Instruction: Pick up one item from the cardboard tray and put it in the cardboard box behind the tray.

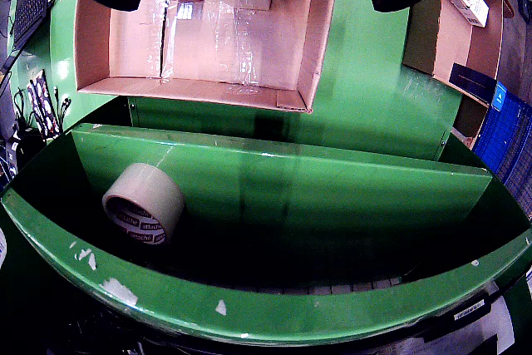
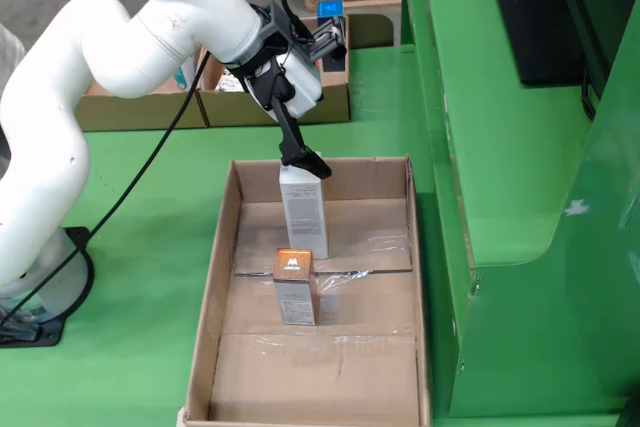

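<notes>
Starting at the left of the view from the side, the white arm (image 2: 90, 77) is seen reaching over the cardboard tray (image 2: 225, 267). At upper centre the gripper (image 2: 300, 162) is held spread, just above the upright white box (image 2: 303, 209). A smaller brown box (image 2: 297, 285) stands at mid-tray. In the view that rides on the gripper, a tape roll (image 1: 143, 203) lies at lower left in a green bin (image 1: 332, 197).

The green table (image 2: 130, 367) carries the open cardboard tray (image 2: 225, 277); another cardboard box (image 2: 330, 102) sits behind it.
</notes>
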